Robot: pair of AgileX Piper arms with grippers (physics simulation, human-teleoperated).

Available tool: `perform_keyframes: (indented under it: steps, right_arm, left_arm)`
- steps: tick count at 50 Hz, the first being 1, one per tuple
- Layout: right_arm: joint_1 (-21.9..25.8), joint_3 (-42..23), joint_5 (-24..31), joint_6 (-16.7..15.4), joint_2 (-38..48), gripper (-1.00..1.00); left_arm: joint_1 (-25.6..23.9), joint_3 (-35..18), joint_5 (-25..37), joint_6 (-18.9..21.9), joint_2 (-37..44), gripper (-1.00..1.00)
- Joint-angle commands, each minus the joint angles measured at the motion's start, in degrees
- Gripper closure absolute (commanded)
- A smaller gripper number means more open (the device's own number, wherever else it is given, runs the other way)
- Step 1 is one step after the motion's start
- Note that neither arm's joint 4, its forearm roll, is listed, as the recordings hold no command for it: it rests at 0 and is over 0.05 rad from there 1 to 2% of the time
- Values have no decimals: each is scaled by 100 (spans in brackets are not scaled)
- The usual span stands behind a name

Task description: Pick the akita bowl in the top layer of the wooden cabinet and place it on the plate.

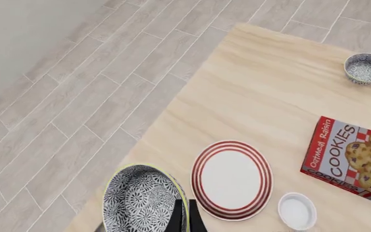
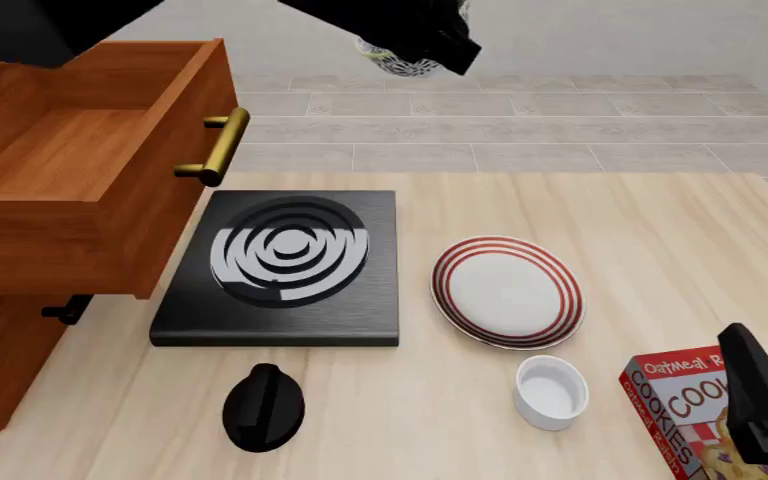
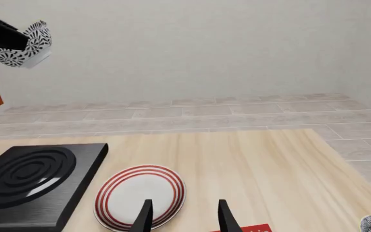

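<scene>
My left gripper [image 1: 185, 215] is shut on the rim of the akita bowl [image 1: 140, 200], a dark and white patterned bowl. In the front view the akita bowl [image 2: 404, 62] hangs high in the air under the left gripper [image 2: 427, 45], right of the wooden cabinet [image 2: 4, 350]. The top layer [image 2: 84, 165] stands pulled out, its inside bare wood. The plate [image 2: 507, 292], white with red rings, lies on the table below, and nothing rests on the plate [image 3: 140, 195]. My right gripper [image 3: 185, 217] is open near the table's front right, over the cookie box.
A black stove slab [image 2: 284, 265] lies left of the plate. A white ramekin [image 2: 550, 390] and a red cookie box [image 2: 684, 410] sit in front of it. A black knob-like object [image 2: 264, 405] is at front left. A small speckled bowl [image 1: 366, 67] stands at the table's right side.
</scene>
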Motion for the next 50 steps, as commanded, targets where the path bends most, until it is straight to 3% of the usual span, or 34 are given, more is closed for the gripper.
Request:
perform_keyframes:
  steps: [1,37,50]
  right_arm:
    - [-25,-5,6,25,-6,-100]
    - [-14,18,-18,-14,13,-100]
    - [29,8,-16,-69,1,-100]
  left_arm:
    - [-279,38,-105,72,163,100]
    - [-611,382,-469,619,800,100]
    - [-821,428,-599,639,954,100]
